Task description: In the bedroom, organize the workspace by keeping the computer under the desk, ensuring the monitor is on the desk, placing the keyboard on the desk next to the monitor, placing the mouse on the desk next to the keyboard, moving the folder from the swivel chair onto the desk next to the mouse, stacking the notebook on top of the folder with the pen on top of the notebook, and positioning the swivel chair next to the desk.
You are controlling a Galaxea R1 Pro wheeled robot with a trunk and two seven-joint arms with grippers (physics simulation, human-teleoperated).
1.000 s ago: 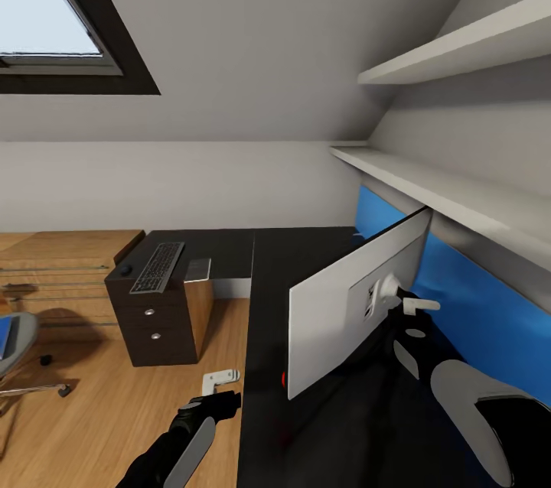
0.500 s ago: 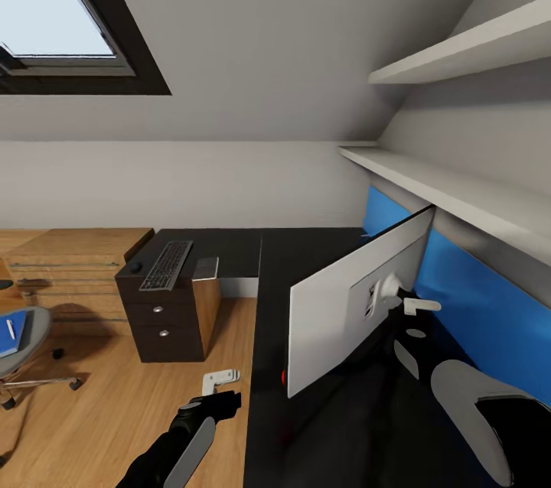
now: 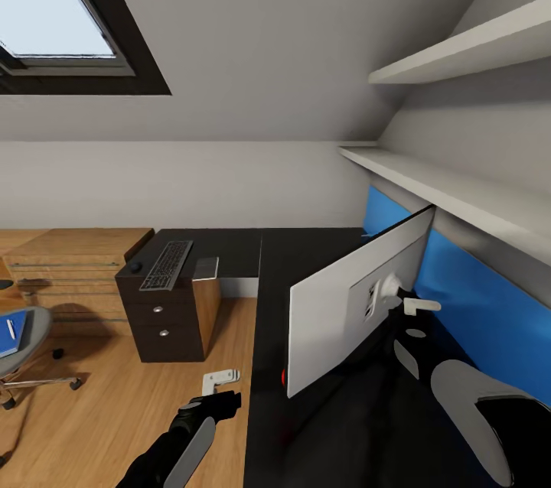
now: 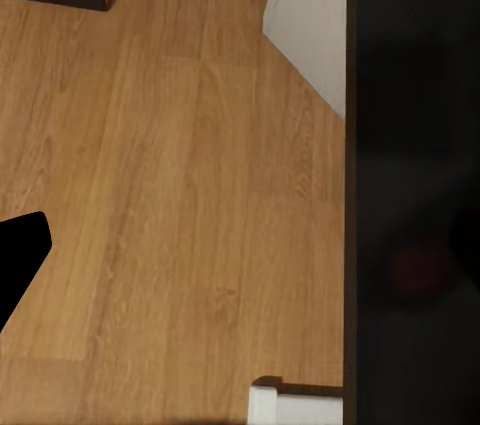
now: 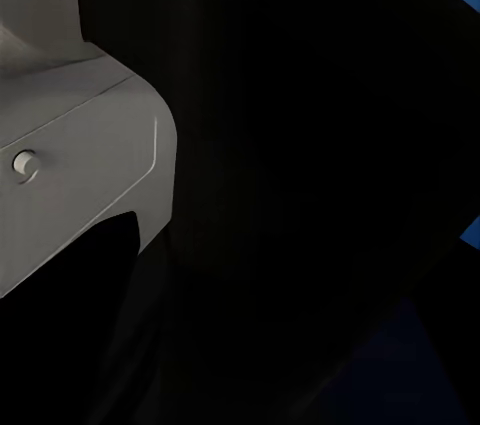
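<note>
My right gripper (image 3: 404,306) is shut on the monitor (image 3: 352,304), held tilted above the black desk (image 3: 306,258) with its grey back (image 5: 80,165) toward me. The keyboard (image 3: 167,265) lies over the drawer unit, with the mouse (image 3: 135,267) beside it. At far left, the swivel chair (image 3: 30,346) carries the blue folder (image 3: 14,335) with the pen (image 3: 10,329) on it. The computer (image 4: 310,25) pokes out from under the desk edge. My left gripper (image 3: 226,399) hangs open over the floor beside the desk. The notebook is out of view.
A flat grey slab (image 3: 205,268) lies right of the keyboard. A wooden shelf bench (image 3: 69,255) stands behind the chair. Wall shelves (image 3: 459,197) and a blue panel (image 3: 490,320) close the desk's right side. A small white piece (image 3: 220,378) of my left gripper shows above the floor by the desk.
The camera shifted a second ago, bringing more of the chair and skylight into view. The monitor and both arms kept their places in the picture. Nothing has moved in the last half second.
</note>
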